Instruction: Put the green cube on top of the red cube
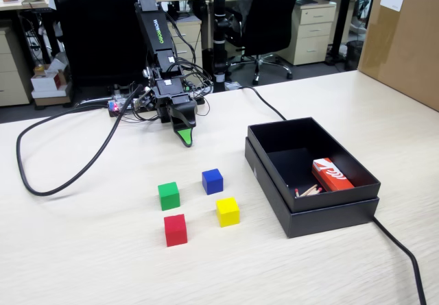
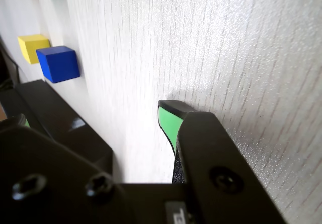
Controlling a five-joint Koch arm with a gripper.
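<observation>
So the black cable point(image 1: 65, 161) looped across the pale wood table point(image 1: 89, 264) on the left side of the fixed view, running back toward the arm's base; the arm point(image 1: 156, 41) itself came down from the far edge with its gripper point(image 1: 184, 138) pointing at the table, green tip low and just off the surface, well behind all the cubes; honestly couldn't tell how the fingers stood, because in the fixed view they lined up as a single green point and in the wrist view only one green-faced fingertip point(image 2: 168, 121) showed beside the black housing, so wide or narrow, no idea; it wasn't gripping anything that I could see; in front of it sat four cubes in a loose square, all apart from each other; the green cube point(image 1: 169, 196) was at the left rear, with the red cube point(image 1: 175, 229) just in front of it, nearer the camera; the blue cube point(image 1: 212, 181) was right rear and the yellow cube point(image 1: 228, 211) right front; further right was the open black box point(image 1: 329, 212) with a red-and-white carton point(image 1: 331, 175) inside, and a cardboard box point(image 1: 405, 38) stood at the far right.
</observation>
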